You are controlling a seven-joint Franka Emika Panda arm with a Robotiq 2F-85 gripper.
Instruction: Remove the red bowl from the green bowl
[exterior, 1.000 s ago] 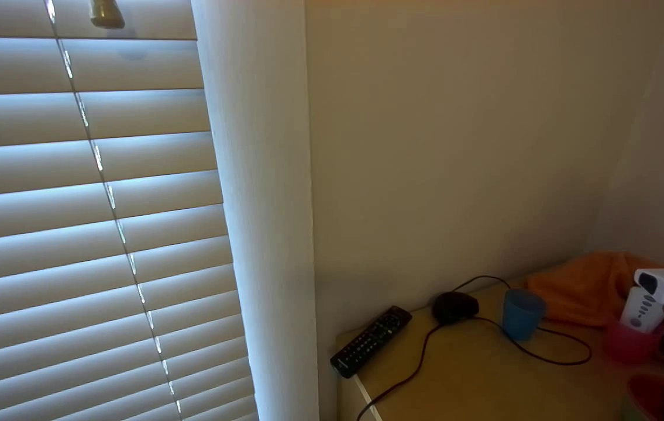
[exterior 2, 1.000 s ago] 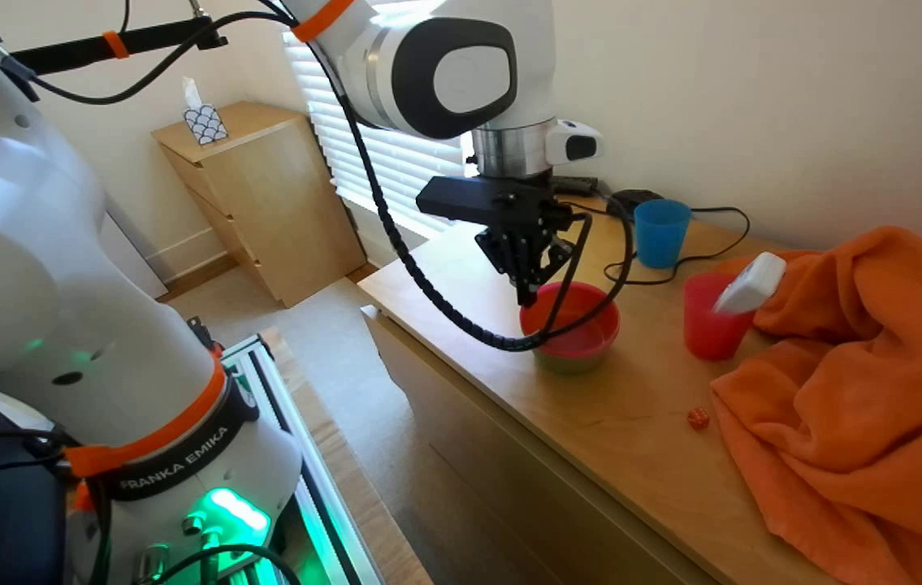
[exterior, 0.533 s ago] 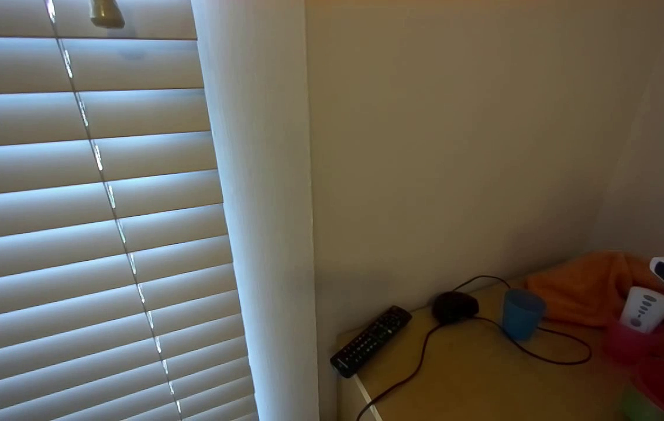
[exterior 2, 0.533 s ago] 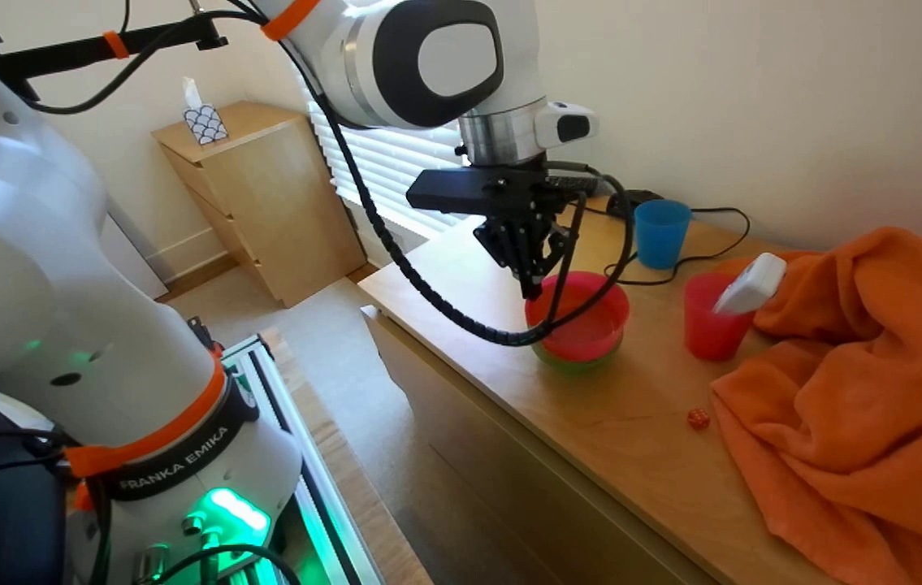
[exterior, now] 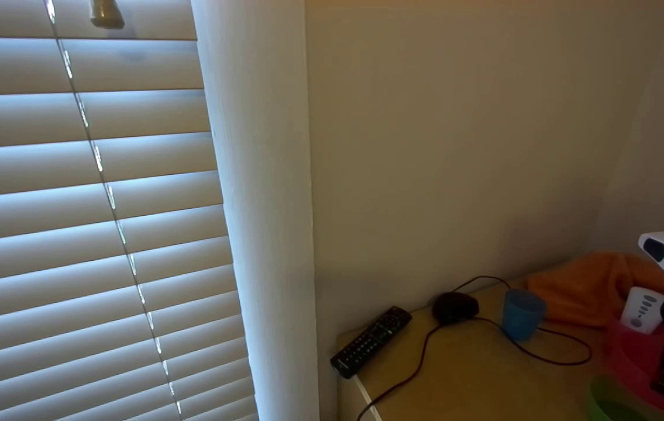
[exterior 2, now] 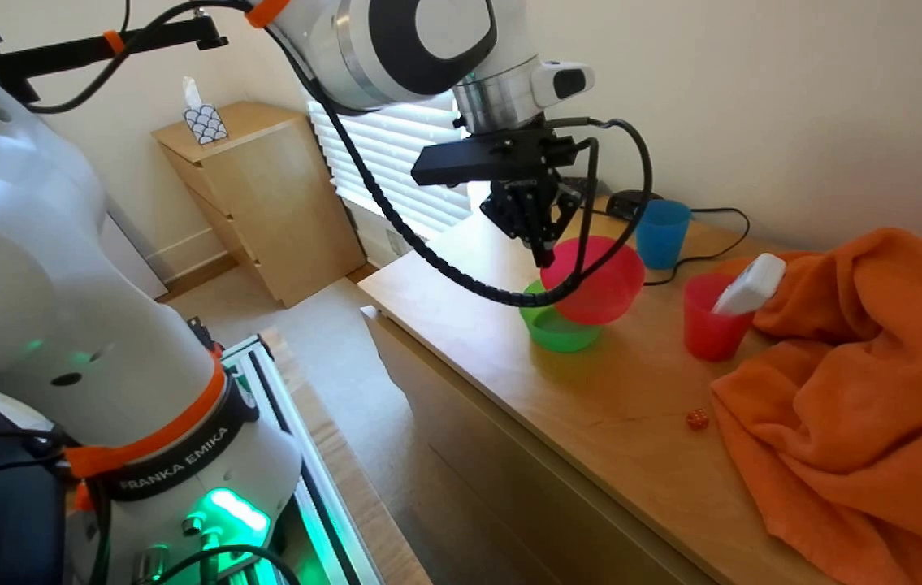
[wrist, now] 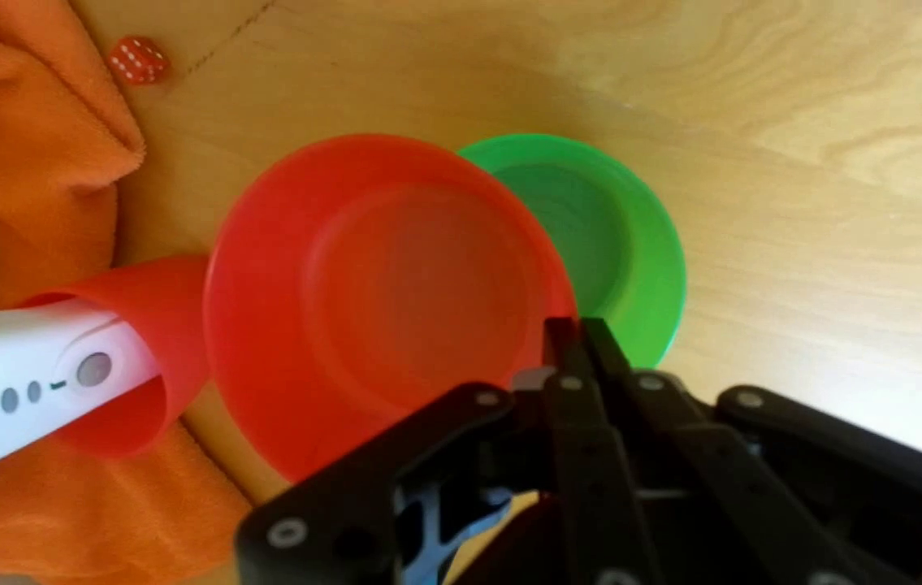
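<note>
The red bowl (exterior 2: pixel 611 296) hangs tilted from my gripper (exterior 2: pixel 543 257), above and to one side of the green bowl (exterior 2: pixel 562 335). In the wrist view the closed fingertips (wrist: pixel 578 327) pinch the rim of the red bowl (wrist: pixel 420 284). One finger is inside the rim and one outside. The green bowl (wrist: pixel 660 276) sits on the wooden surface, partly hidden behind the red bowl; its visible inside holds nothing. In an exterior view the red bowl (exterior: pixel 630 362) and the green bowl (exterior: pixel 604 389) show at the lower right, partly cut off.
A red cup (exterior 2: pixel 708 329) holding a white remote (exterior 2: pixel 751 284) stands near the red bowl. An orange cloth (exterior 2: pixel 867 366), a red die (exterior 2: pixel 698 419), a blue cup (exterior 2: pixel 662 231) and a black cable (exterior 2: pixel 725 210) lie around. A black remote (exterior: pixel 371 342) is at the back.
The gripper has risen, carrying the red bowl up out of the green bowl and toward the red cup. The red bowl has tilted, and the green bowl's inside has come into view.
</note>
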